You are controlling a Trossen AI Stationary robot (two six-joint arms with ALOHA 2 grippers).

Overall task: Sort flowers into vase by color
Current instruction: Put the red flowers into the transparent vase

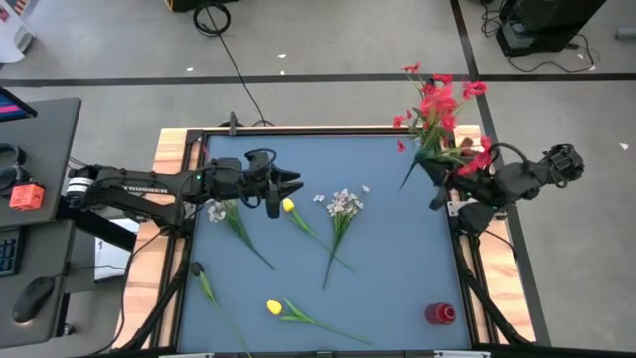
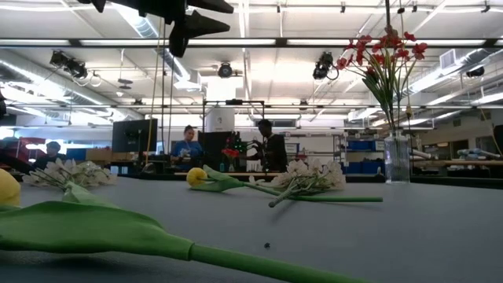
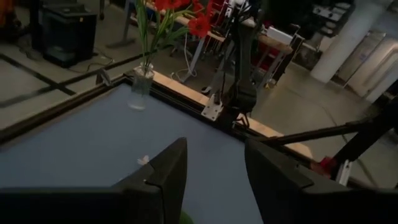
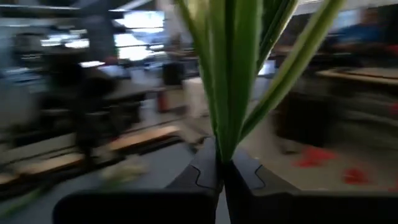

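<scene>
From above, my left pincer (image 1: 294, 185) hangs left of centre over the blue tabletop (image 1: 388, 288), standing fairly wide and carrying nothing, just above the head of a yellow tulip (image 1: 288, 206). My right pincer (image 1: 437, 171) sits at the upper right corner, clamped tight on the green stems of a separate red bunch (image 1: 437, 99), held up clear of the vase there. On the tabletop lie a white spray (image 1: 344, 204) at centre, another white spray (image 1: 217, 210) to the left, and a second yellow tulip (image 1: 274, 307) near the bottom edge.

From tabletop level, the vase (image 2: 397, 159) stands upright at the right with the red flowers rising from it; the loose stems lie flat across the middle.

My left wrist camera shows my two fingers (image 3: 165, 177) apart, with bare tabletop beyond and the vase in the upper left.

My right wrist camera shows green leaves (image 4: 233, 68) pinched where my fingers meet.

The risk I see: knocking the held bunch against the slim vase could tip it. On the left, closing on the tulip's head rather than its stem could crush it.
</scene>
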